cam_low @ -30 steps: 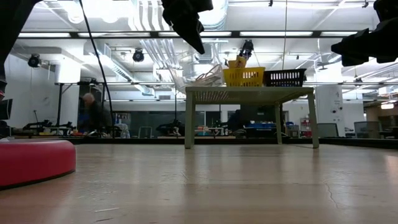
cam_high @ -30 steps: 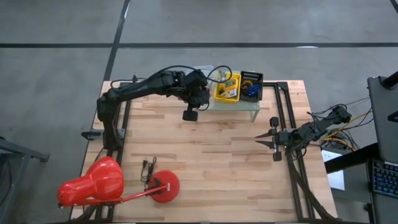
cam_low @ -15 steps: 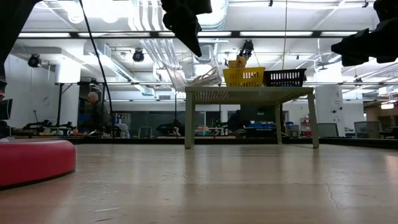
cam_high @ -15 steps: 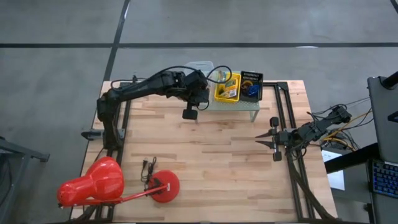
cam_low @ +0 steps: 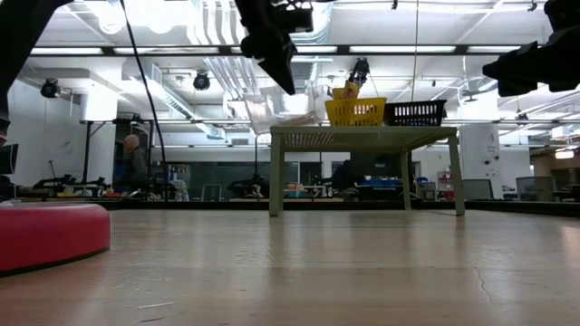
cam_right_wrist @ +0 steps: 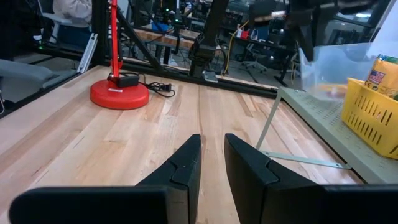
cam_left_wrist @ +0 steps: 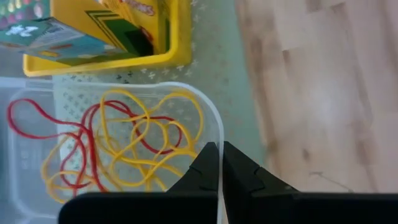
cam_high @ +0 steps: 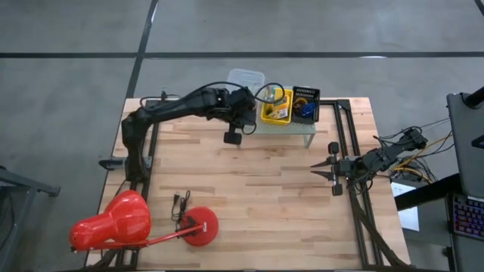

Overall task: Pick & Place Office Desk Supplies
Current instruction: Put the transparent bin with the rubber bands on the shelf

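A clear plastic tub (cam_high: pixel 246 76) with yellow and red rubber bands (cam_left_wrist: pixel 124 146) sits at the far left end of the mint-green shelf (cam_high: pixel 295 127), and part of it sticks out past the shelf's far edge. My left gripper (cam_left_wrist: pixel 219 163) is shut on its rim and shows above it in the low view (cam_low: pixel 276 63). Beside the tub stand a yellow bin (cam_high: pixel 276 106) of crayon boxes (cam_left_wrist: pixel 74 37) and a black bin (cam_high: pixel 305 103) holding blue loops. My right gripper (cam_right_wrist: pixel 211 155) waits at the table's right edge (cam_high: pixel 316 170), open and holding nothing. My left gripper pinches the clear tub's rim (cam_left_wrist: pixel 208 134) near a corner, on the side facing the open table, between its two shut fingers. The fingers slant down from the table's near left. In the low view the tub (cam_low: pixel 283 109) sits slightly tilted at shelf-top height. Whether it rests on the shelf I cannot tell.
A big red-pink lamp lies at the near left, its shade (cam_high: pixel 112 224) and round base (cam_high: pixel 200 226) on the wood beside a coiled cord (cam_high: pixel 180 204). Bare table spreads between the shelf and the lamp. A person (cam_low: pixel 136 163) stands in the room beyond.
My left gripper has carried the clear tub toward the table's far edge, so more of it now overhangs the shelf. The tub tipped up steeply on the way and has since come down nearer level.
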Robot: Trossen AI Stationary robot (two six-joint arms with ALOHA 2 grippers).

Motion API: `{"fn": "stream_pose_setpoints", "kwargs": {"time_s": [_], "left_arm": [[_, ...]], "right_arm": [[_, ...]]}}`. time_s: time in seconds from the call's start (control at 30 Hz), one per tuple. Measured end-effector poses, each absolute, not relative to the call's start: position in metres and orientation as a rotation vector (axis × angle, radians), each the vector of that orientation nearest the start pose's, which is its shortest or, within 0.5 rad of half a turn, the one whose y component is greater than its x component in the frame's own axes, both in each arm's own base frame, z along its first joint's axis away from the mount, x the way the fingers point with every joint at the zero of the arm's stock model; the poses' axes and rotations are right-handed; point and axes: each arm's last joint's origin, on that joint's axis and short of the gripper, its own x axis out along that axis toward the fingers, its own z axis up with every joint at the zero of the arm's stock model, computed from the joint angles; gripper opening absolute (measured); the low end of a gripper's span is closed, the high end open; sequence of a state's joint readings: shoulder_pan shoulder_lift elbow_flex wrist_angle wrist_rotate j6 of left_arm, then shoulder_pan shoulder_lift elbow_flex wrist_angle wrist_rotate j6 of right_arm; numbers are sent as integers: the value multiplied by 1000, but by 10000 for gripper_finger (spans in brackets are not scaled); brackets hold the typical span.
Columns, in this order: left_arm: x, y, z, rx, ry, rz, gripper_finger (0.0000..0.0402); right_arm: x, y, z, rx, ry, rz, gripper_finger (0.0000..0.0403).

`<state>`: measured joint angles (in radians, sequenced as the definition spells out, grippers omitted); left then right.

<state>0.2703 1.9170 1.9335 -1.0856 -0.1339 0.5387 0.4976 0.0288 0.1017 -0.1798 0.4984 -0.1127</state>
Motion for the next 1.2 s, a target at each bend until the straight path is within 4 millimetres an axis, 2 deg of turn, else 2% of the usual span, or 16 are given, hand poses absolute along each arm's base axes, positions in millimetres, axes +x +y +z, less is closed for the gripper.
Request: {"fn": "stream_pose_setpoints", "kwargs": {"time_s": [0.33, 0.67, 0.83, 1.2], "left_arm": [[391, 117, 325, 429, 1138, 97, 3], [390, 118, 358, 342, 1022, 90, 3], [387, 118, 356, 323, 1058, 67, 3], [397, 122, 338, 291, 1096, 47, 3]], "right_arm": [[85, 30, 179, -164, 94, 4, 68], [85, 30, 179, -164, 94, 4, 68], [85, 30, 179, -164, 94, 4, 68], [85, 30, 179, -164, 95, 4, 68]]}}
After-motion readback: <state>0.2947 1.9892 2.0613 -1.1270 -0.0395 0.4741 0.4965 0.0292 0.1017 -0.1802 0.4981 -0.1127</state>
